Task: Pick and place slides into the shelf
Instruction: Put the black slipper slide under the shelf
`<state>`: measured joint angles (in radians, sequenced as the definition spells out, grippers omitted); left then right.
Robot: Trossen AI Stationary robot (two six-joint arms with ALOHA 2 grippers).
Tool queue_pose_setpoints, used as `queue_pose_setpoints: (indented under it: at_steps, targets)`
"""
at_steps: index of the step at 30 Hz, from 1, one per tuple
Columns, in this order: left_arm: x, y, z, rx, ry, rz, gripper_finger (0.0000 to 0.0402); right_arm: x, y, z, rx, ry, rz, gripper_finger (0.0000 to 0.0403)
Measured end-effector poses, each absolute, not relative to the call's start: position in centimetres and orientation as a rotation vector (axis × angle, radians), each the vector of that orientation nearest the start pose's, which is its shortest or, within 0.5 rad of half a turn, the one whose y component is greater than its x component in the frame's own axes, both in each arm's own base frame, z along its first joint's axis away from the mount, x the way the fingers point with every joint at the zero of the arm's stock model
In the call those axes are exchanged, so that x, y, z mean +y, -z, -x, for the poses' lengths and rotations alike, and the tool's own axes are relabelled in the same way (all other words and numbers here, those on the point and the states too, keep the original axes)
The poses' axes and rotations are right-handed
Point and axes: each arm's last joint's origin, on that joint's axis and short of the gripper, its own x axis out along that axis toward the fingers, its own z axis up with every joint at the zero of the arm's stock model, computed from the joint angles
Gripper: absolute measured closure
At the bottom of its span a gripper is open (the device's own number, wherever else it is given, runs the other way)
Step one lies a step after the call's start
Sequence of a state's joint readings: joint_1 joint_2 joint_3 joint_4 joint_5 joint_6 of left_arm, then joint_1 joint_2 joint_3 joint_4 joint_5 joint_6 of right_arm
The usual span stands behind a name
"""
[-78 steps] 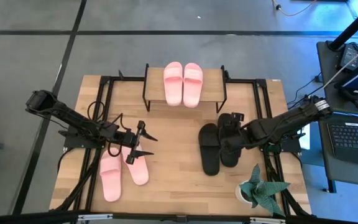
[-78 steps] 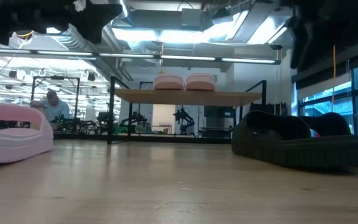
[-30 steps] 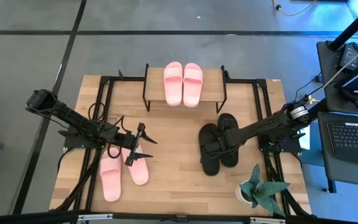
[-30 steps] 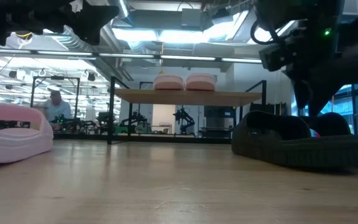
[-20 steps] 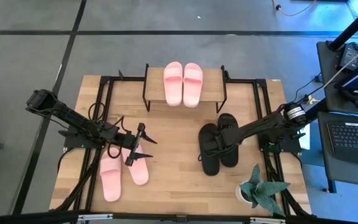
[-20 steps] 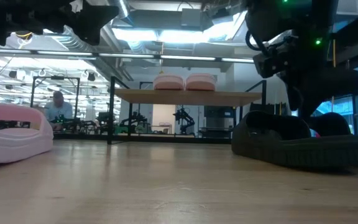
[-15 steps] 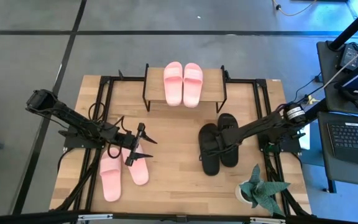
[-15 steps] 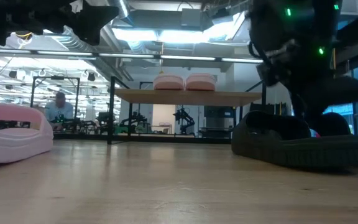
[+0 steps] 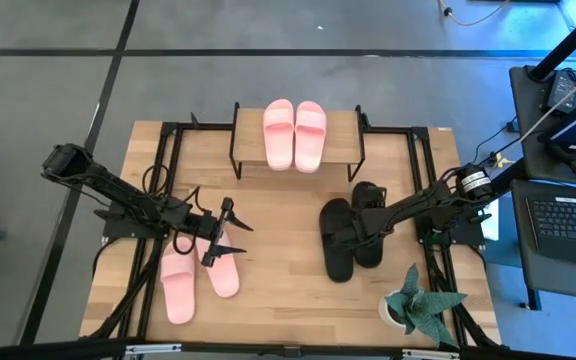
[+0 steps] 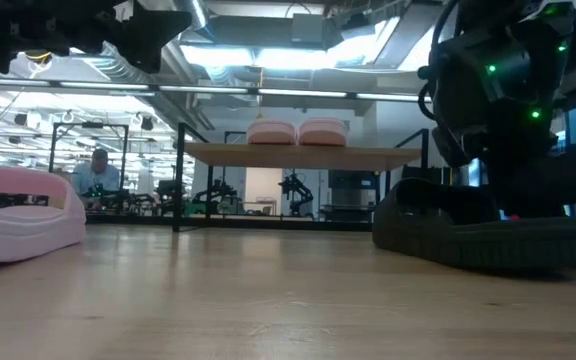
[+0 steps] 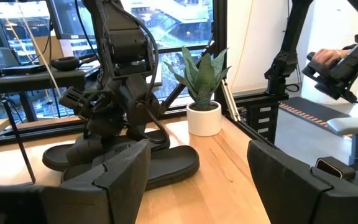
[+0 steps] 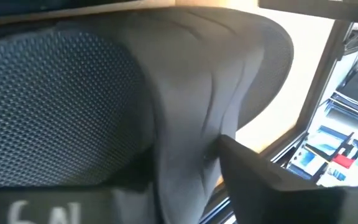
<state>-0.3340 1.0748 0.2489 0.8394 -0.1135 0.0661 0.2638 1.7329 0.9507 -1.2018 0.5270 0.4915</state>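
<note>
Two black slides lie side by side on the table, right of centre (image 9: pixel 336 240) (image 9: pixel 369 232). My right gripper (image 9: pixel 341 236) is low over the left black slide, open, its fingers either side of the strap (image 12: pixel 185 118). Two pink slides (image 9: pixel 178 286) (image 9: pixel 220 272) lie on their soles at the near left. My left gripper (image 9: pixel 230 228) hovers open just beyond them, holding nothing (image 11: pixel 197 186). The shelf (image 9: pixel 343 150) stands at the far middle with two pink slides (image 9: pixel 295 133) on its top board. My right gripper comes at the left black slide from above and from the table's right, the strap's raised edge (image 12: pixel 191 155) between the two fingers (image 12: pixel 272 180). I cannot tell whether the fingers touch it. The slide lies flat on the table (image 10: pixel 488 240).
A potted plant (image 9: pixel 415 300) stands at the near right corner, close to the right arm. The shelf's lower tier shows open under the top board (image 10: pixel 298 190). Bare tabletop lies between the pink and black slides (image 9: pixel 278 250). A person sits in the room beyond (image 10: pixel 94 170).
My right gripper has come down over the left black slide, its wrist sinking close to the strap. Both black slides have stayed where they were. The left arm has kept still.
</note>
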Motion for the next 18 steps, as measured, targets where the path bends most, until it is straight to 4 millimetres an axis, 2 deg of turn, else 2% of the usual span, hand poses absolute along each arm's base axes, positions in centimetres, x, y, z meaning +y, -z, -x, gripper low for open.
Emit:
queue_pose_setpoints:
  at_steps: [6,13,18]
  targets:
    - [-6.3,-19.7,-19.1,-0.022,0.219,-0.080,0.0140,5.0,-15.7,-24.0,1.707,0.595,0.423,0.0380]
    - [-6.3,-19.7,-19.1,-0.022,0.219,-0.080,0.0140,5.2,-17.2,-24.4,1.730,0.613,0.420,0.0383]
    - [-6.3,-19.7,-19.1,-0.022,0.219,-0.080,0.0140,6.1,-18.9,-24.9,1.721,0.608,0.443,0.0385]
